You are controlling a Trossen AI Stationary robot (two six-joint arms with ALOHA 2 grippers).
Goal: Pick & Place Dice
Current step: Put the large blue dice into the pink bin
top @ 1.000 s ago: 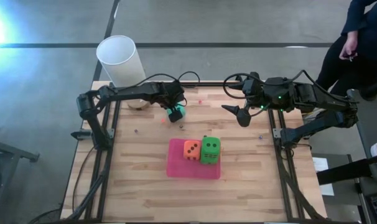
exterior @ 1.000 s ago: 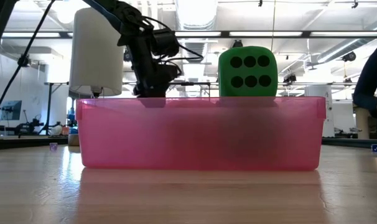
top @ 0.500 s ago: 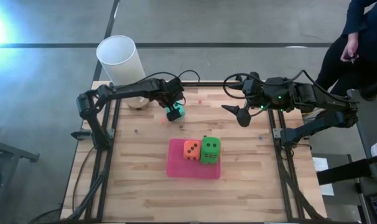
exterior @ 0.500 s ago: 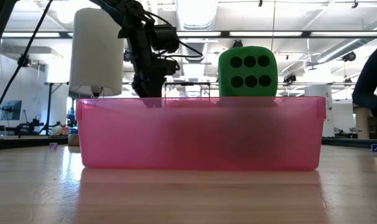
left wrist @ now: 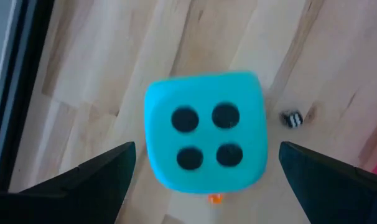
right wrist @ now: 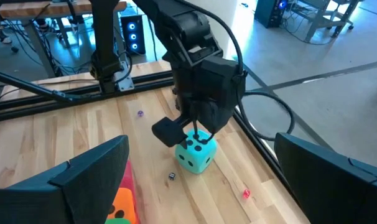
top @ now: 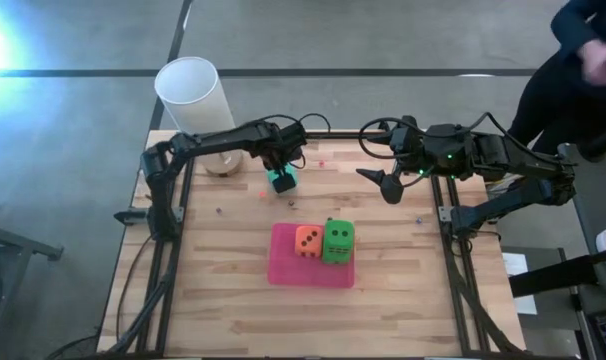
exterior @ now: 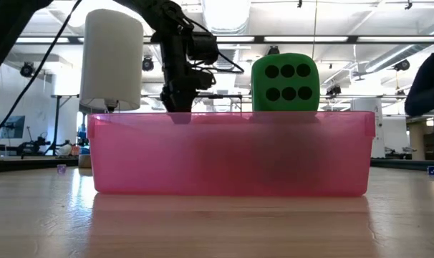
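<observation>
A teal die (top: 283,181) with four pips up rests on the wooden table at the far left of centre; it also shows in the left wrist view (left wrist: 204,130) and the right wrist view (right wrist: 195,155). My left gripper (top: 280,172) hangs over it, open, one finger on either side and clear of it. A pink tray (top: 283,268) at mid-table holds an orange die (top: 307,241) and a green die. The green die (exterior: 285,82) rises above the tray rim. My right gripper (top: 389,186) is open and empty above the far right.
A tall white cylinder (top: 193,95) stands at the far left corner. Tiny specks, among them a very small die (left wrist: 292,119), lie on the wood near the teal die. A person (top: 573,70) stands beyond the far right corner. Bare wood lies in front of the tray.
My left arm has swung a little toward the table's right edge, its gripper staying over the teal die. The die has kept its place. The person at the far right has moved an arm.
</observation>
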